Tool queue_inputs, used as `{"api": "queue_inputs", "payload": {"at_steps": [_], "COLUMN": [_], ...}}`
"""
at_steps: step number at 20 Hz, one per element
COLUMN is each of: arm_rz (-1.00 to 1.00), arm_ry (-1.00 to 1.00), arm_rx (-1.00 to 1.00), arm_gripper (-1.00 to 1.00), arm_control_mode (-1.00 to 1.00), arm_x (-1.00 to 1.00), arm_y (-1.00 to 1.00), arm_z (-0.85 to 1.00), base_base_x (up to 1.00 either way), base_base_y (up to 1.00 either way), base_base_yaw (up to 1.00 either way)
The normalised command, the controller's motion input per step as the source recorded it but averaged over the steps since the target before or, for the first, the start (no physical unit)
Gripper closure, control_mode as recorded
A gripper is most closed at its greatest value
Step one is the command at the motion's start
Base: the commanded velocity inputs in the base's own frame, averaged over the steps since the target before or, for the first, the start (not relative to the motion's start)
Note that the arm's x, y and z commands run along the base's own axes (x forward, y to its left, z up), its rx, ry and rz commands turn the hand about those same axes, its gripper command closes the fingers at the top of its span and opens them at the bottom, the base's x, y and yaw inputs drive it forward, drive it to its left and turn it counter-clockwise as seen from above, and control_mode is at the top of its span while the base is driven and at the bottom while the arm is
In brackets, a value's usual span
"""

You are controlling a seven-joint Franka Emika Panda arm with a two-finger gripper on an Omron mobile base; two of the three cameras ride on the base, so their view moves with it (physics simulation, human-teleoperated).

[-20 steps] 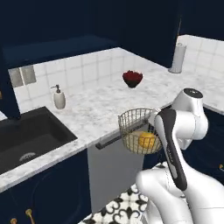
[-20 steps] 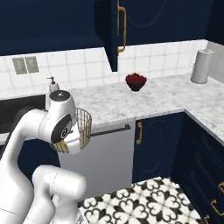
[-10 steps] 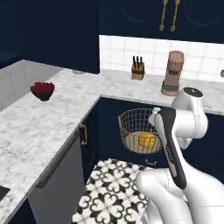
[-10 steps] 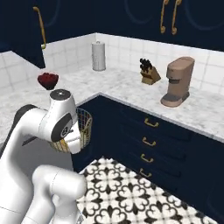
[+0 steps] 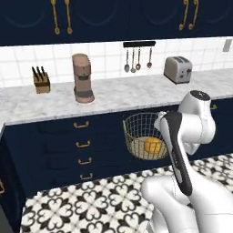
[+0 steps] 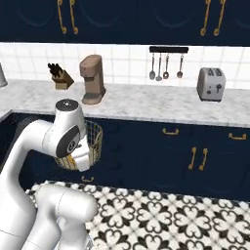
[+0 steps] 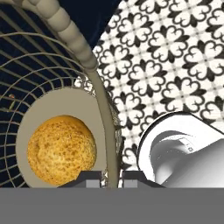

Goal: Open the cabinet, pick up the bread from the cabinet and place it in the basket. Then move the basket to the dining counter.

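The basket of tan-gold wire hangs in the air in front of the low navy drawers, above the patterned floor. The bread, a golden-yellow lump, lies on its bottom. In the hand view my gripper is shut on the basket's rim, the wire running between the two tips, with the bread just left of it. From the right side the basket shows partly behind my white forearm. The dining counter is out of view.
A marble worktop along the wall carries a knife block, a coffee machine and a toaster. Utensils hang above it. Navy wall cabinets with long brass handles are closed. Tiled floor lies in front.
The whole scene has swung past: sink counter, then the corner, now the coffee-machine wall, so the camera has moved. The basket with the bread stays held the same way.
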Motion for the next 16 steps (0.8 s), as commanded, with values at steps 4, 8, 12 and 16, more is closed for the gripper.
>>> {"api": "queue_inputs", "payload": {"at_steps": [4,8,12,16], "arm_rz": [0.0,0.0,0.0,0.0], "arm_ry": [0.0,0.0,0.0,0.0], "arm_rx": [0.0,0.0,0.0,0.0], "arm_gripper": [1.0,1.0,1.0,1.0], "arm_control_mode": [1.0,1.0,1.0,1.0], "arm_x": [0.0,0.0,0.0,0.0], "arm_y": [0.0,0.0,0.0,0.0], "arm_z": [0.0,0.0,0.0,0.0], "base_base_x": [0.04,0.11,0.17,0.02], "base_base_y": [-0.87,-0.96,-1.0,-0.83], "base_base_yaw": [-0.75,-0.7,-0.65,-0.74]}}
